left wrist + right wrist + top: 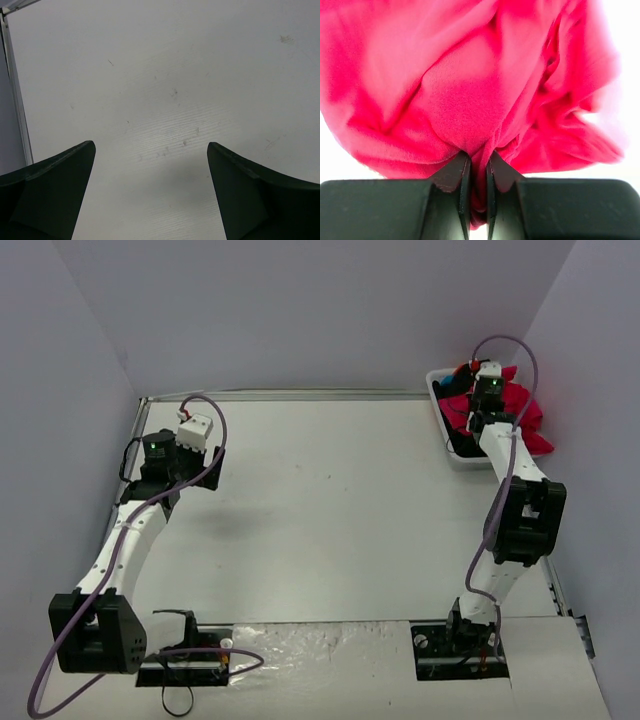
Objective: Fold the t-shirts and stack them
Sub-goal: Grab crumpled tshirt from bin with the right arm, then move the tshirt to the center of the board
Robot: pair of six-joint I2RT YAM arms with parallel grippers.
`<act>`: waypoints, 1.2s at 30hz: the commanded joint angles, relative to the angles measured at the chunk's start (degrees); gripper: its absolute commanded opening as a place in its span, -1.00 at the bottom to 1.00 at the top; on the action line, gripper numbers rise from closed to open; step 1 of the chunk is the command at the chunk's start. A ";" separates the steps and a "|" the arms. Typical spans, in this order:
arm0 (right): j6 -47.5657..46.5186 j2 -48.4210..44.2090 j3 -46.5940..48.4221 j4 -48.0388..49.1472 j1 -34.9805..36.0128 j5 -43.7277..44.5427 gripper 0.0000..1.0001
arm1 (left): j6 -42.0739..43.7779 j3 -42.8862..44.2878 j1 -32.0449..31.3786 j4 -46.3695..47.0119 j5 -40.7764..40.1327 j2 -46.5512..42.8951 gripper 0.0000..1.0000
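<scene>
From my remote station I see the right arm reaching from its base at the near edge up through a raised elbow, with the forearm stretched toward the far right corner of the table [330,510]. Its wrist is pitched down over the white basket [437,398]. The right gripper [478,161] has its jaws drawn almost together, pinching a fold of the crimson t-shirt [465,90] between the fingertips. The cloth bunches in creases directly ahead of the fingers and fills most of the right wrist view. In the top view the shirt lies heaped in the basket and spills over its right rim, with dark cloth [464,446] partly showing beneath it. The left arm rises from its base at the near left and leans forward over the far left part of the table. The left gripper [150,150] is spread wide and holds nothing. It points down at the bare tabletop, well apart from the basket.
</scene>
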 commanded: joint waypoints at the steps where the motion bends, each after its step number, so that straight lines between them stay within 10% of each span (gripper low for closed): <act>1: 1.63 -10.61 2.67 -4.63 2.63 -0.20 -1.00 | 0.36 -0.40 -0.02 0.77 0.17 -2.00 0.89; 10: 0.84 -15.10 15.85 -15.26 5.00 -3.61 -1.00 | 0.09 -0.49 -0.02 0.24 2.10 -2.44 0.89; 24: -0.74 -16.50 31.35 -30.31 24.25 -33.84 -1.00 | 1.94 -0.32 0.07 0.06 -1.14 -0.86 0.89; 25: -1.00 -17.03 27.60 -30.31 25.82 -37.77 -0.88 | 2.20 -0.05 0.07 -0.46 -1.58 -0.68 0.89; 29: -6.53 -17.30 12.68 -30.57 31.19 -38.96 0.99 | 3.52 0.21 0.42 -2.13 -3.60 0.29 0.89; 36: -15.33 -14.83 -2.76 -34.09 30.93 -40.19 1.00 | 3.70 0.48 2.88 -3.27 -0.89 -1.65 0.89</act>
